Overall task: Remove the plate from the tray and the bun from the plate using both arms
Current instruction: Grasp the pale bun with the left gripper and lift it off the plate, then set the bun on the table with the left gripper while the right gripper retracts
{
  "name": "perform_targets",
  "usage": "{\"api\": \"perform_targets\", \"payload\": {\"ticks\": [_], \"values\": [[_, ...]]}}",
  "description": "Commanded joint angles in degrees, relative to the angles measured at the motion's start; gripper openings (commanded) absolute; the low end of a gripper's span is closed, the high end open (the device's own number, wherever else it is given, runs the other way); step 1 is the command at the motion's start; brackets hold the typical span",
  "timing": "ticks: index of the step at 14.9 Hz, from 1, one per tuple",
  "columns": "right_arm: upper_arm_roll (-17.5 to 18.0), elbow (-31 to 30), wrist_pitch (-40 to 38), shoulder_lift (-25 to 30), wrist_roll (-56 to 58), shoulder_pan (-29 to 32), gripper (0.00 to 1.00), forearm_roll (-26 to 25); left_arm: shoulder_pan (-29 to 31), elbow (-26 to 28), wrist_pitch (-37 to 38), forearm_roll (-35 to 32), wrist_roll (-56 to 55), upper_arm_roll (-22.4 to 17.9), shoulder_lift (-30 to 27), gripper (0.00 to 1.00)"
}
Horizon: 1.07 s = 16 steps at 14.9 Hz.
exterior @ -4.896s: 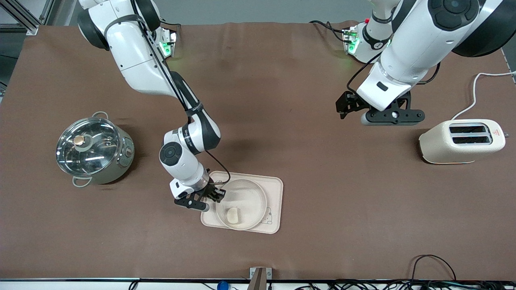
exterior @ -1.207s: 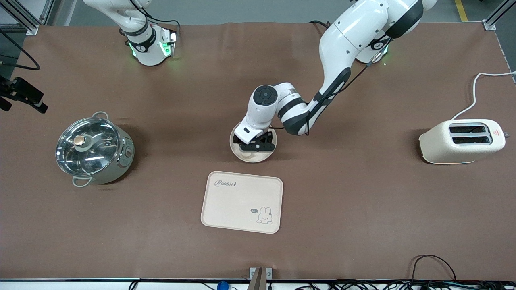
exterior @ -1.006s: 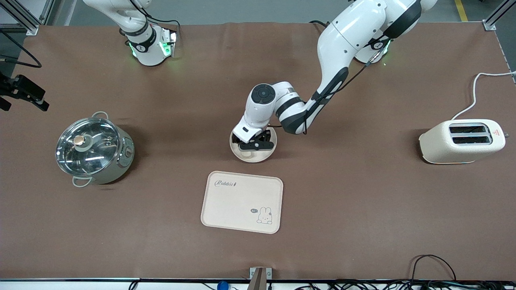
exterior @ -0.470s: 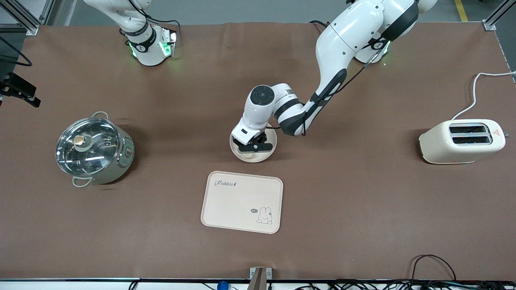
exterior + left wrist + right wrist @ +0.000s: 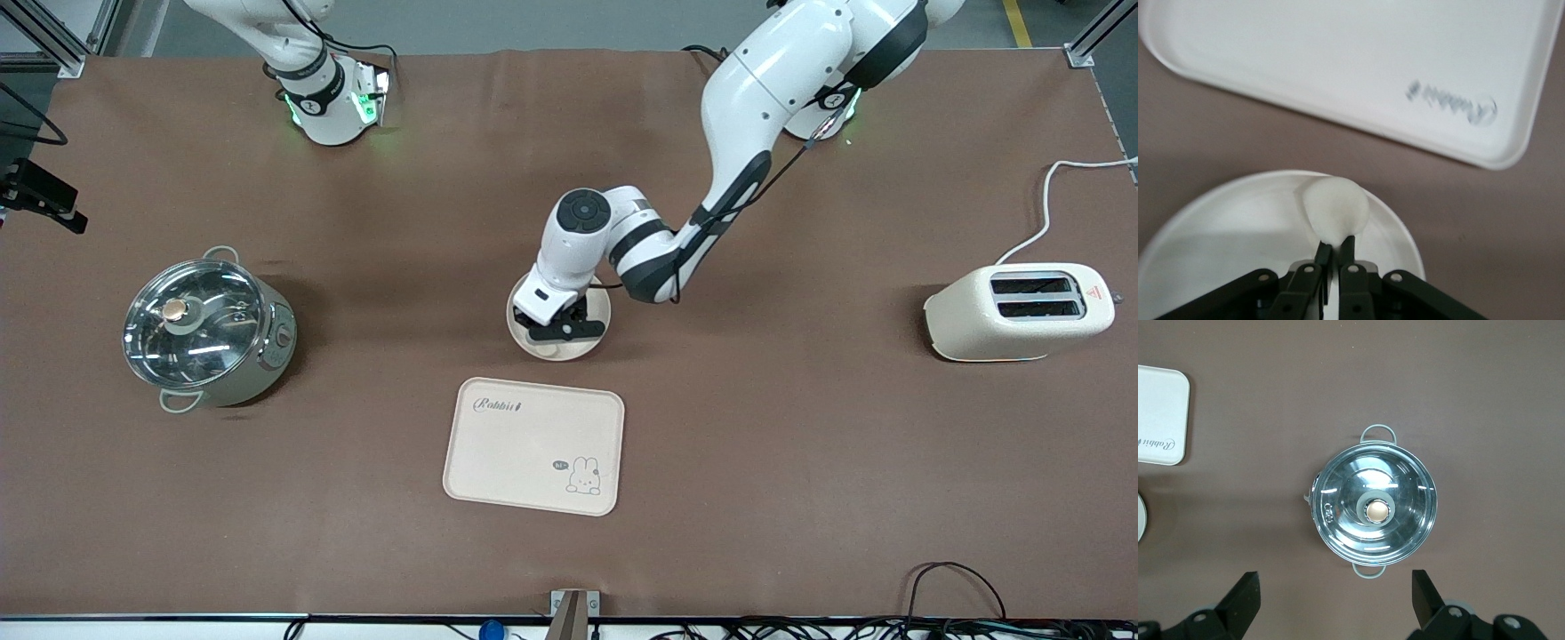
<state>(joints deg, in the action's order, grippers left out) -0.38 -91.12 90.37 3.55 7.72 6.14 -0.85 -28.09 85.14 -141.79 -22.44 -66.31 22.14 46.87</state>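
Right claw (image 5: 1335, 613) spread wide, high over the lidded pot (image 5: 206, 331), waiting, left claw (image 5: 1335, 257) nearly closed, fingertips pinching the bun (image 5: 1335, 209) on the plate (image 5: 594, 342), tray (image 5: 533, 444) on the surface at the plate's six o'clock

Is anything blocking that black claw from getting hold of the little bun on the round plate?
Nothing visible does. The left tool is already down on the bun, its fingers pinching the bun's edge on the plate. The right tool waits above the pot.
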Motion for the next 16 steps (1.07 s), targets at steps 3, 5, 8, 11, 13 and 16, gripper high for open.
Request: {"api": "perform_targets", "payload": {"ticks": [3, 5, 8, 11, 13, 16], "values": [[0.65, 1.30, -0.98, -0.39, 0.63, 0.45, 1.00, -0.12, 18.38, 1.60, 11.70, 2.32, 21.35, 7.63, -6.61, 0.00], [0.65, 1.21, -1.16, -0.39, 0.72, 0.36, 1.00, -0.03, 27.52, 3.27, 14.25, 2.32, 30.67, 10.72, -6.61, 0.00], [0.73, 1.12, -1.16, -0.39, 0.81, 0.27, 1.00, -0.03, 37.21, 5.56, 14.00, 2.23, 42.02, 11.70, -6.09, 0.00], [0.73, 1.12, -1.25, -0.39, 0.81, 0.27, 1.00, -0.03, 41.70, 9.94, 10.16, 2.05, 43.99, 11.70, -5.91, 0.03], [0.73, 1.12, -1.34, -0.39, 0.89, 0.45, 1.00, 0.06, 43.99, 12.67, 5.05, 1.53, 44.60, 11.52, -4.69, 0.30], [0.65, 1.03, -1.34, -0.39, 0.90, 0.62, 1.00, 0.06, 44.09, 11.98, 4.77, 1.61, 47.06, 11.26, -4.06, 1.00]]}}
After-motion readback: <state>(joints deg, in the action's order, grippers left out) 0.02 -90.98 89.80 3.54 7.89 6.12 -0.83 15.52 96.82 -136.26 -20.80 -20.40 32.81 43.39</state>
